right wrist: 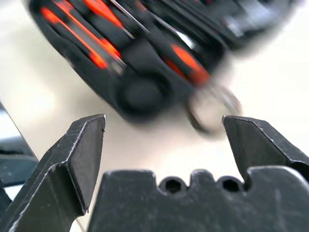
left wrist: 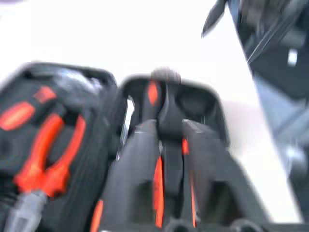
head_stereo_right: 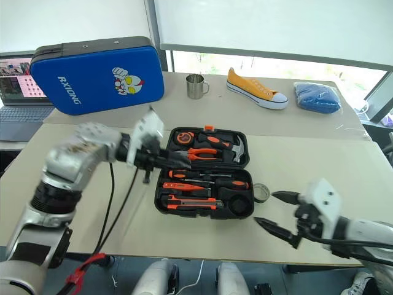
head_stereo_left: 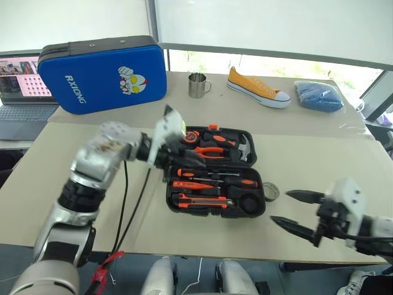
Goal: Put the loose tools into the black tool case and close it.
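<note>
Right gripper (head_stereo_left: pixel 301 212) nearest, fingers spread wide, empty, just beside tape roll (head_stereo_left: pixel 271 192) lying on bench (head_stereo_left: pixel 92 184) against case's right edge; next step likely: straddle roll, pinch rim, drop into round recess; black tool case (head_stereo_left: pixel 215 173) open, tools seated; left gripper (head_stereo_left: pixel 184 157) over its left edge, fingers' state unclear.
</note>
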Motion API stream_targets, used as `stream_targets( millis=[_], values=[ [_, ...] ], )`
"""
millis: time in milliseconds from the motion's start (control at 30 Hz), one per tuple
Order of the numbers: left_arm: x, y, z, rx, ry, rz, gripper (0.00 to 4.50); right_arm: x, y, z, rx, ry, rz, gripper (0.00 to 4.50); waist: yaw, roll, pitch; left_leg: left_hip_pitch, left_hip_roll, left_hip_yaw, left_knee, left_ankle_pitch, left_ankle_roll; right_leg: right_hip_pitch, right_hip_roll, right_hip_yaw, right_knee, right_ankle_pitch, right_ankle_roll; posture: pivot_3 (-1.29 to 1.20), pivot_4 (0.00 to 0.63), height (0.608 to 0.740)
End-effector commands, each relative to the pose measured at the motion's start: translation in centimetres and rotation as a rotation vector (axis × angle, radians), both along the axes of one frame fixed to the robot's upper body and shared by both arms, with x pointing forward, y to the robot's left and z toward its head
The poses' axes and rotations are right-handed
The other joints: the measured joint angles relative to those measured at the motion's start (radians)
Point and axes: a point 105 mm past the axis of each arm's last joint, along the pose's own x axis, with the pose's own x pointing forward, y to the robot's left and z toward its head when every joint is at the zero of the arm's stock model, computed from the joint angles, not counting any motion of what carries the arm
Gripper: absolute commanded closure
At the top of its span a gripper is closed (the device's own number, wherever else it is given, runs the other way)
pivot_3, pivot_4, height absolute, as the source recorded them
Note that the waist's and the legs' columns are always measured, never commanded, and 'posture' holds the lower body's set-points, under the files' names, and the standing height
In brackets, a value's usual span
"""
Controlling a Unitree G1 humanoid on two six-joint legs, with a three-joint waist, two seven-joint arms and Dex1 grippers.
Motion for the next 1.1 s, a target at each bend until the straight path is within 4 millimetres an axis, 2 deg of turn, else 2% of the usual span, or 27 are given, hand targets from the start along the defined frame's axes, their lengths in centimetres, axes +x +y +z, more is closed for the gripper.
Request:
stream_targets(
  millis=[33, 67, 167, 200, 333, 567, 667, 733, 833, 1000, 1100],
  values=[
    [-2.4, 0.6, 2.3, -0.052, -0.086, -0.109, 1.52, -0.7, -3.3, 1.4, -0.065, -0.021, -0.007, 0.00, -0.002, 0.000, 0.000, 0.001, 0.000, 0.000, 0.000, 0.000, 0.000, 0.001, 0.000, 0.000, 0.000, 0.000, 0.000, 0.00, 0.150, 0.739],
    [-2.7, 0.6, 2.3, -0.045, -0.099, -0.118, 1.28, -0.6, -3.8, 1.5, -0.078, -0.016, 0.001, 0.00, -0.006, 0.000, 0.000, 0.001, 0.000, 0.001, 0.000, 0.000, 0.000, 0.001, 0.000, 0.000, 0.000, 0.000, 0.000, 0.00, 0.150, 0.739],
    [-3.1, 0.5, 1.9, -0.012, -0.155, -0.146, 0.15, 0.5, -4.2, 1.6, -0.129, -0.015, 0.070, 0.00, -0.016, 0.000, 0.000, 0.004, 0.000, 0.002, -0.001, 0.000, 0.000, 0.003, 0.000, 0.002, 0.000, 0.000, 0.000, 0.00, 0.150, 0.739],
    [-3.3, 0.4, 1.7, -0.004, -0.171, -0.157, 0.02, 1.1, -4.0, 1.6, -0.150, -0.016, 0.105, 0.00, -0.018, 0.000, 0.000, 0.004, 0.000, 0.002, -0.001, 0.000, 0.000, 0.003, 0.000, 0.002, 0.000, 0.000, 0.000, 0.00, 0.150, 0.739],
    [-3.7, 0.1, 0.8, 0.054, -0.235, -0.204, 0.02, 3.4, -3.1, 0.9, -0.249, -0.015, 0.256, 0.00, -0.024, 0.000, 0.000, 0.004, 0.001, 0.003, -0.001, 0.000, 0.000, 0.002, 0.001, 0.002, 0.000, 0.000, -0.001, 0.00, 0.150, 0.739],
    [-3.8, -0.3, 0.1, 0.092, -0.298, -0.225, 0.02, 7.2, 0.0, -0.5, -0.415, -0.058, 0.525, 0.00, -0.021, 0.002, 0.002, 0.002, 0.000, 0.007, -0.001, 0.000, 0.000, 0.001, 0.000, 0.002, -0.001, 0.000, -0.001, 0.00, 0.150, 0.739],
    [-3.7, -0.5, -0.2, 0.103, -0.336, -0.218, 0.02, 8.2, 1.1, -0.6, -0.431, -0.084, 0.585, 0.00, -0.021, 0.002, 0.002, 0.002, 0.000, 0.007, -0.001, 0.000, 0.000, 0.001, 0.000, 0.001, -0.001, 0.000, -0.001, 0.00, 0.150, 0.739],
    [-3.6, -0.5, -0.8, 0.119, -0.345, -0.214, 0.02, 8.4, 2.3, -1.4, -0.444, -0.088, 0.659, 0.00, -0.020, 0.002, 0.002, 0.002, 0.000, 0.007, -0.001, 0.000, 0.000, 0.000, 0.000, 0.001, -0.001, 0.000, -0.001, 0.00, 0.150, 0.739],
    [-3.6, -0.5, -1.2, 0.128, -0.352, -0.212, 0.00, 8.6, 3.0, -1.9, -0.443, -0.087, 0.688, 0.74, -0.019, 0.003, 0.002, 0.002, 0.000, 0.007, -0.001, 0.000, 0.000, 0.000, 0.000, 0.001, -0.001, 0.000, -0.001, 0.00, 0.150, 0.739],
    [-3.7, -0.6, -1.3, 0.128, -0.357, -0.211, 0.00, 9.3, 3.3, -2.8, -0.467, -0.089, 0.691, 2.43, -0.020, 0.003, 0.002, 0.002, 0.000, 0.006, -0.001, 0.000, 0.000, 0.000, 0.000, 0.001, 0.000, 0.000, -0.001, 0.00, 0.150, 0.739],
    [-3.8, -0.7, -1.2, 0.117, -0.348, -0.214, 0.00, 9.9, 3.7, -3.2, -0.474, -0.092, 0.677, 2.43, -0.022, 0.003, 0.002, 0.002, 0.000, 0.006, -0.001, 0.000, 0.000, 0.000, 0.000, 0.001, 0.000, 0.000, -0.001, 0.00, 0.150, 0.739]
  ],
)
